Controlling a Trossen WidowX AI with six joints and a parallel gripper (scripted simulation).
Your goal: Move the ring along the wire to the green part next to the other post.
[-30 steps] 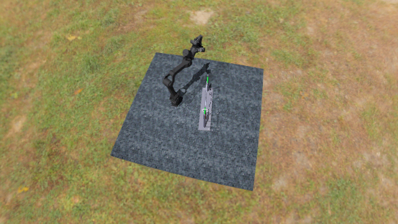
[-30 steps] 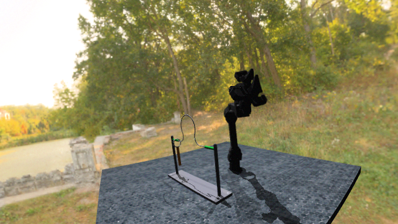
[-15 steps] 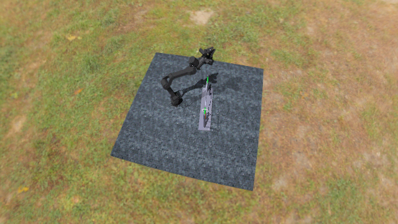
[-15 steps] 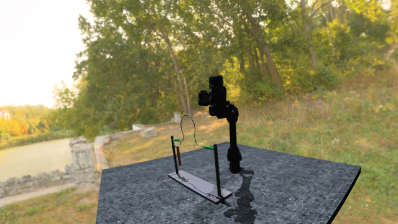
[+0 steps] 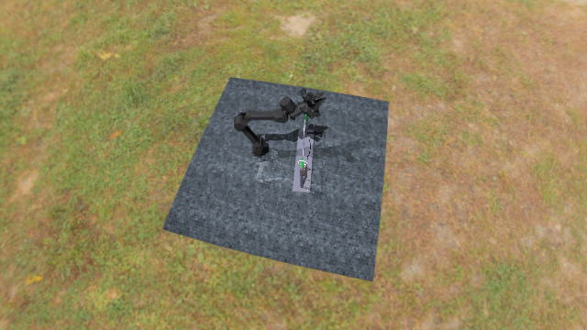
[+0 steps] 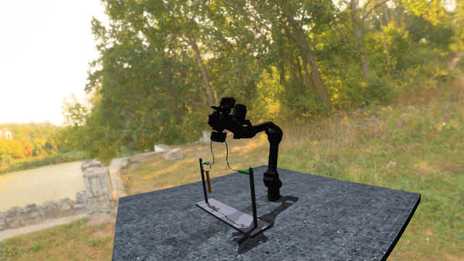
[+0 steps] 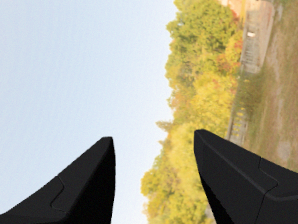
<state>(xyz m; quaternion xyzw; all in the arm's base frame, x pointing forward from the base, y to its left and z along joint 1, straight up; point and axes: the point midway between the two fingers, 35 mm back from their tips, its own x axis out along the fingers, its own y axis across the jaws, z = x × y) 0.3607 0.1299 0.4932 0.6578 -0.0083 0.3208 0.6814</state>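
The ring (image 6: 206,170) surrounds the green part beside the far-left post (image 6: 204,186) in the exterior view. Its orange handle (image 6: 208,182) (image 5: 303,171) hangs down below it. The other green part (image 6: 243,172) (image 5: 306,117) meets the nearer post (image 6: 253,197). The thin grey wire (image 6: 227,156) arches up between the green parts. My gripper (image 7: 154,143) (image 5: 320,106) is open, with nothing between its fingers. It is raised high, away from the handle. In the exterior view it overlaps the wire's top, hiding it; I cannot tell whether they touch.
The pale base board (image 5: 301,185) (image 6: 232,217) carries both posts and stands on the dark square table top (image 5: 257,220) (image 6: 152,225). The arm's base (image 5: 260,149) (image 6: 273,188) stands beside the board. The arm reaches over toward the far post in the top view.
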